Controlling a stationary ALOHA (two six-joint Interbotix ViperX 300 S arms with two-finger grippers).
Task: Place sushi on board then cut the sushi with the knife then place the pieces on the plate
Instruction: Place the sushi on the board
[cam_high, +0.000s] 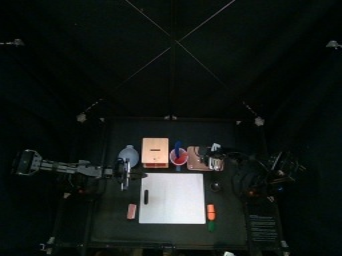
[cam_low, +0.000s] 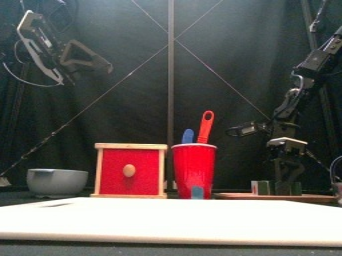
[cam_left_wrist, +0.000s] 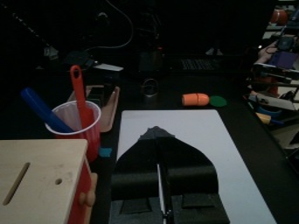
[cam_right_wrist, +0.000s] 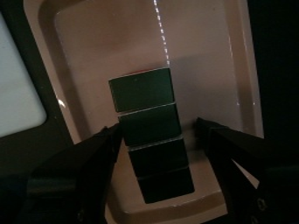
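The sushi roll (cam_right_wrist: 149, 131) is lying flat in the pink tray (cam_right_wrist: 103, 44), not on the board. It's a short row of four dark green square blocks pressed end to end, with thin seams showing between them and a dull sheen on their tops. The row runs lengthwise along the tray, with pink floor bare on both sides.

The right gripper (cam_right_wrist: 158, 129) is down over it, jaws spread wide, one on each side of the roll's middle. There's a gap on either side, so nothing is pinched.

From overhead, the tray sits at the back of the table, just right of the red cup (cam_low: 195, 168). The cup has a red knife (cam_low: 205, 126) and a blue knife (cam_low: 189, 136) standing in it. Left of the cup is the wooden box (cam_low: 131, 170) with its red drawer front, then the grey bowl (cam_low: 56, 181).

The white board (cam_high: 174, 200) lies bare in front of them. A pink toy (cam_high: 131, 210) lies off its left edge and an orange one (cam_high: 211, 211) off its right.

The left gripper (cam_left_wrist: 156, 134) hangs above the board's left end with its jaws together, holding nothing.
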